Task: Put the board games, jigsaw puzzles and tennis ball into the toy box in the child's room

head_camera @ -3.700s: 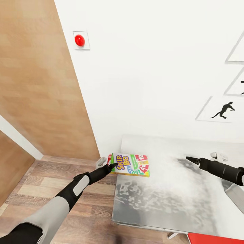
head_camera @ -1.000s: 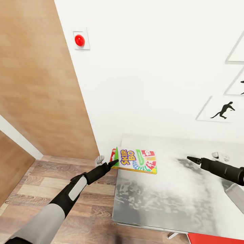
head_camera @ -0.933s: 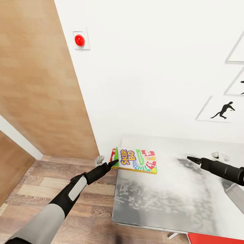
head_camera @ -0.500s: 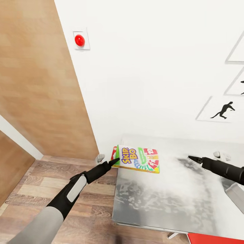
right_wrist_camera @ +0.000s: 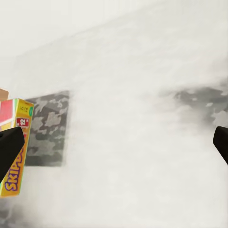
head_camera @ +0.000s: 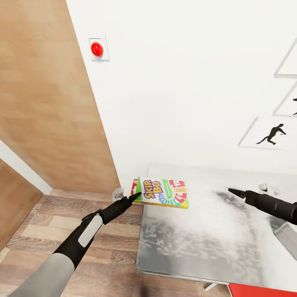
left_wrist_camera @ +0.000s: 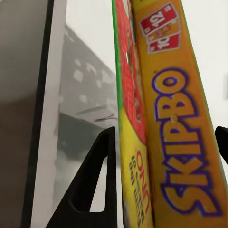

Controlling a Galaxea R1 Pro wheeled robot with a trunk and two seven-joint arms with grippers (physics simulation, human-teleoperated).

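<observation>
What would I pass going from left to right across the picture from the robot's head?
Brown door → red wall button → left gripper, fingers around the Skip-Bo game box at the table's corner → right gripper above the tabletop → runner silhouette picture on the wall.

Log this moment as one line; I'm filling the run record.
left pincer: shut on Skip-Bo game, at table corner | right pincer: open, holding nothing, above table

Yellow-red-green board game (head_camera: pixel 161 192) showing purple "SKIP-BO" lettering; table (head_camera: pixel 214 243) appearing mottled grey; button (head_camera: pixel 97 49) glowing red.
</observation>
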